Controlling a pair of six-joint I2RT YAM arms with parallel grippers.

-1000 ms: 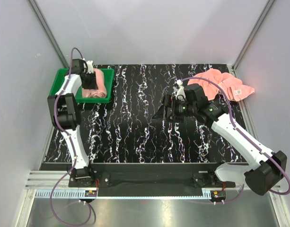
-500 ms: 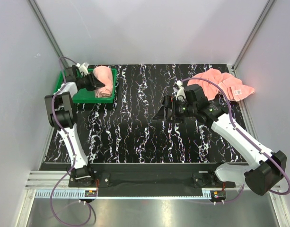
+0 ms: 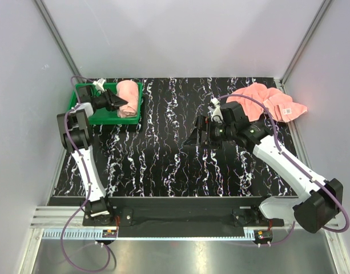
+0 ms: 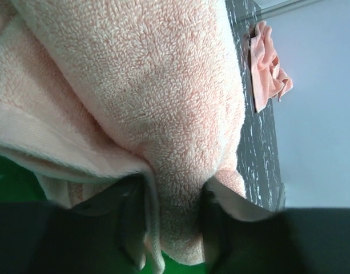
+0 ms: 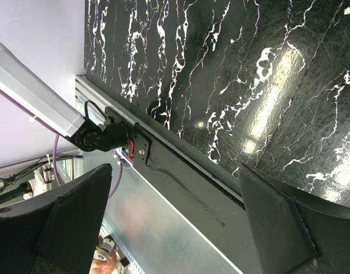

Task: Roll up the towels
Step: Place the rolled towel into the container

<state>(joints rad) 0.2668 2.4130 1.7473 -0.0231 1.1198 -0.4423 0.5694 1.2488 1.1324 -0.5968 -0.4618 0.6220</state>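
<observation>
rolled towel lies in the right end of the green tray at the far-left corner of the black marbled table. its long axis runs roughly far-to-near, one end toward the back wall and the other toward the arm bases, with the near end tipped a little to the right. left gripper comes in from the left across the tray and points right, side-on to the roll. in the left wrist view its jaws are closed on a fold of terry at the roll's edge, with the dark fingers on either side of the pinched cloth and green tray showing below. left arm rises along the table's left edge, folds at the elbow, and the wrist is turned level toward the roll. second towel is a loose crumpled heap at the far-right corner, white label up, spread roughly left-to-right and not rolled. right gripper is over mid-table and points left, well apart from both towels. its jaws are spread wide with nothing between them. it seems to hang well above the surface, though its height is hard to judge. right arm stretches diagonally from the near-right base.
</observation>
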